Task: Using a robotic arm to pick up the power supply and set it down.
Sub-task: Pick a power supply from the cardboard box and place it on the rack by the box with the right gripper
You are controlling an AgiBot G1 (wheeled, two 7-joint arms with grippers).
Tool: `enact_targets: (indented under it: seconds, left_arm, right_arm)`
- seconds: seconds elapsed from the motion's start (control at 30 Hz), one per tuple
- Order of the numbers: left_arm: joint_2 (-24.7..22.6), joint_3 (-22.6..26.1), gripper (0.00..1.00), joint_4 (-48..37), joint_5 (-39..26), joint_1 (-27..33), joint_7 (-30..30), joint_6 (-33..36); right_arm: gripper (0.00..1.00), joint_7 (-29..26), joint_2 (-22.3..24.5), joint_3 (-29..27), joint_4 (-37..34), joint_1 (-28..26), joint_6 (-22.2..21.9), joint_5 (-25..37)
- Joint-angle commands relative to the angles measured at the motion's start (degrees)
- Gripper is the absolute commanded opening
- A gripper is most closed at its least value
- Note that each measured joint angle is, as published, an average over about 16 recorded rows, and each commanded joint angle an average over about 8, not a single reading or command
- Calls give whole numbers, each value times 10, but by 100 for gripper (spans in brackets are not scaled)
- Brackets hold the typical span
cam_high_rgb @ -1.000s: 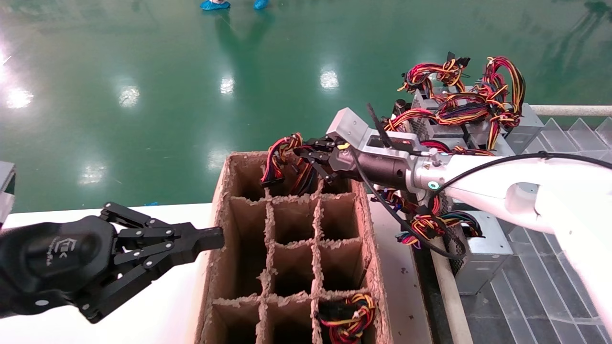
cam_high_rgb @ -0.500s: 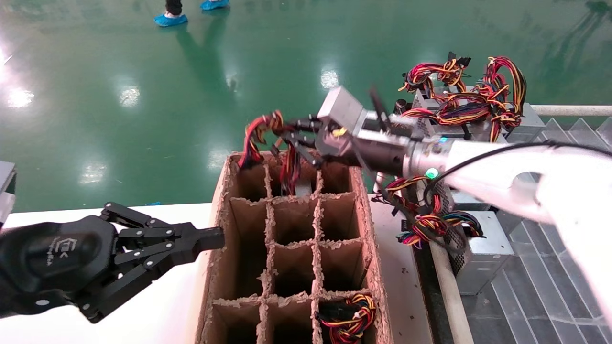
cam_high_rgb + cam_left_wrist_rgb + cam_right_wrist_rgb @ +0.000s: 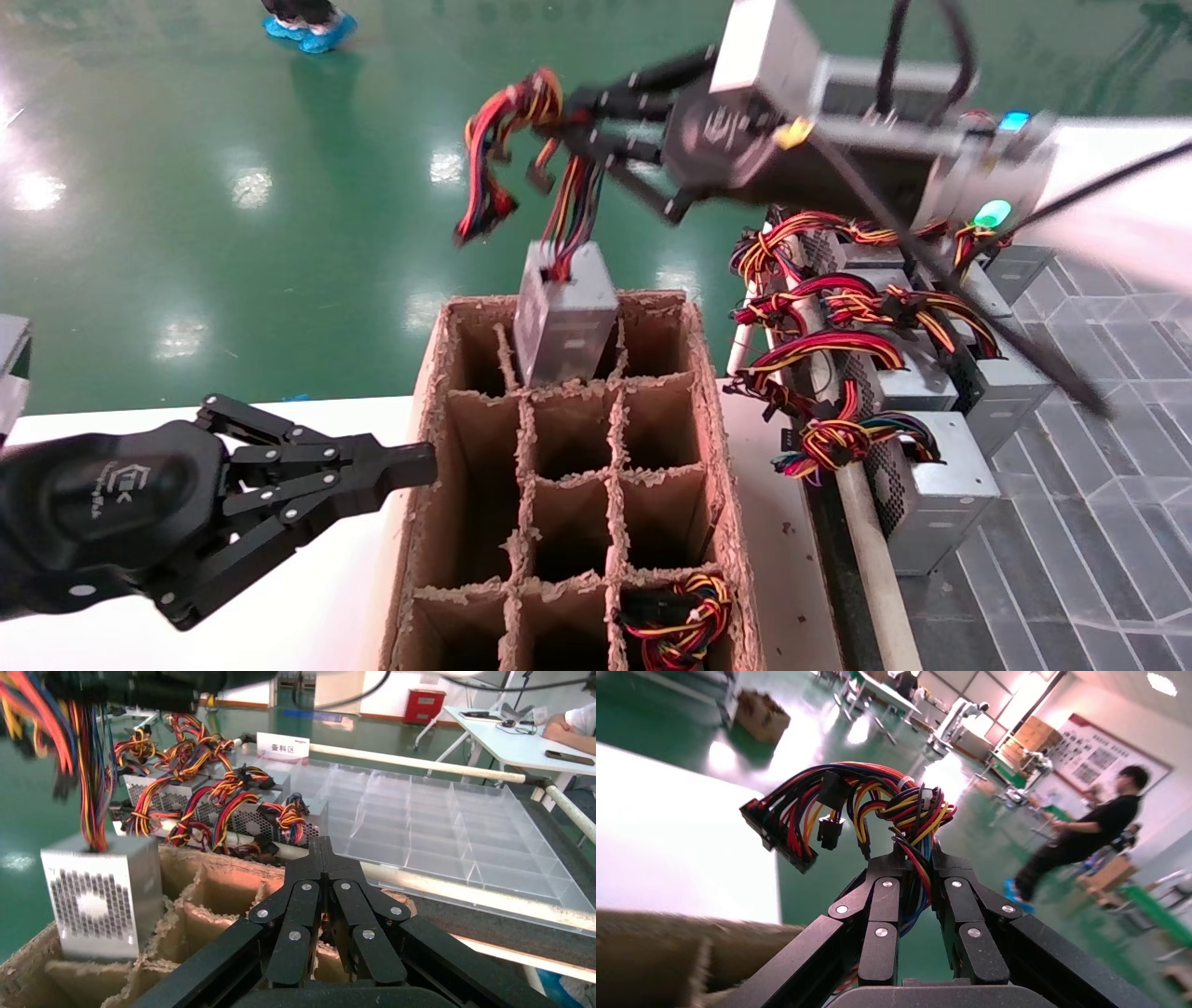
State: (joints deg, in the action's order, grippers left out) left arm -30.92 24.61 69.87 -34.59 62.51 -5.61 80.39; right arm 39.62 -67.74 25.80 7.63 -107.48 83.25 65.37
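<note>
My right gripper [image 3: 568, 126] is high above the back of the cardboard carton [image 3: 712, 447], shut on the power supply's red, yellow, orange and black wire bundle [image 3: 507, 140]. The silver-grey power supply [image 3: 563, 317] hangs from those wires, its lower end still inside the back middle cell. In the left wrist view the power supply [image 3: 98, 903] shows its perforated vent face. The right wrist view has the right gripper [image 3: 916, 857] clamped on the wire bundle [image 3: 877, 801]. My left gripper [image 3: 424, 463] is shut and empty beside the carton's left wall; the left wrist view also shows this gripper [image 3: 321, 846].
Several more power supplies [image 3: 931, 485] with wire bundles stand in a row right of the carton. Another wire bundle [image 3: 675, 615] sits in the carton's front right cell. A clear plastic divider tray [image 3: 1071, 559] lies at the far right. The white table [image 3: 307, 596] runs under my left gripper.
My right gripper has risen with the wire bundle, drawing the power supply up out of the back middle cell. The left arm has not moved.
</note>
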Motion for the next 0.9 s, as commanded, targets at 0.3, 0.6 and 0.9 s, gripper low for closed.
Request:
enact_targets:
  seconds: [0.3, 0.6, 0.9]
  left_arm:
    - [0, 0, 0, 0, 0, 0, 0, 0]
    - [0, 0, 0, 0, 0, 0, 0, 0]
    - [0, 0, 0, 0, 0, 0, 0, 0]
  right_arm:
    - [0, 36, 36, 1, 17, -72, -21, 10]
    - [0, 48, 71, 14, 11, -144, -62, 39]
    - [0, 46, 127, 34, -5, -203, -119, 78]
